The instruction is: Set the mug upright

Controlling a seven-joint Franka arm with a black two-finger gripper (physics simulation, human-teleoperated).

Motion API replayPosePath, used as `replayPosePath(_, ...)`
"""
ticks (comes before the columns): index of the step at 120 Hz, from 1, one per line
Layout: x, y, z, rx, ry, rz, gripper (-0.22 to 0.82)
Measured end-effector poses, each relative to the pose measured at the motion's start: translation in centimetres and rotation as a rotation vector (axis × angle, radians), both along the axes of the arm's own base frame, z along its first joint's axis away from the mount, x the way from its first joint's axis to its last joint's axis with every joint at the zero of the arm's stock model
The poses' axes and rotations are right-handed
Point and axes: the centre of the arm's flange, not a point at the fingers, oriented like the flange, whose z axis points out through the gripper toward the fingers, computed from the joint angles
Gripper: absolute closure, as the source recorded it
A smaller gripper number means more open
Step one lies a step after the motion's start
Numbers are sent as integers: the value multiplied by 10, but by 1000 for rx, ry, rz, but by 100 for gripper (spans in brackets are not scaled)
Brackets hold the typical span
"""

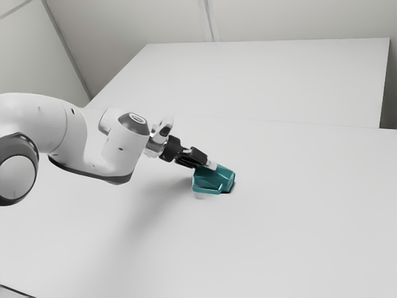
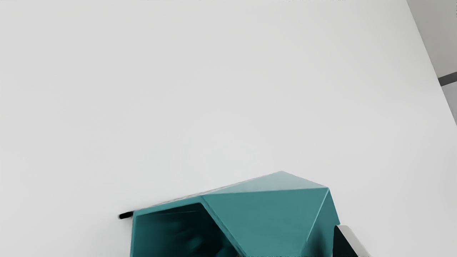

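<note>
**Tipped Mug Could Slip or Roll as We Right It**

We have the teal mug (image 1: 218,178) tipped over at the end of our gripper (image 1: 208,174), on or just above the pale table (image 1: 298,217); we cannot tell whether the table bears its weight. Its open mouth (image 2: 178,228) faces sideways, and its handle (image 1: 206,191) is on the side nearer the exterior camera. Whether our gripper is open, or closed on the mug, we cannot tell.

That doubt looks like our main risk. If we lift on a loose hold, the mug may slide out, drop and roll away. The faceted walls slope, so pressure on them could also squeeze the mug free or twist it in our grasp.

Turning it upright seems the next need, and the handle could spoil that: it juts out low and may catch the table as we rotate, levering the mug askew. Too little height would scrape the rim or our gripper along the surface. If we stop the turn short, the mug would land on an edge of its base and topple once we let go; releasing too high could do the same.
</note>
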Motion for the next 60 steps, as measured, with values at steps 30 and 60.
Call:
replayPosePath(30,3,-8,17,4,-43,-26,64)
replayPosePath(60,4,-20,34,5,-76,-45,73)
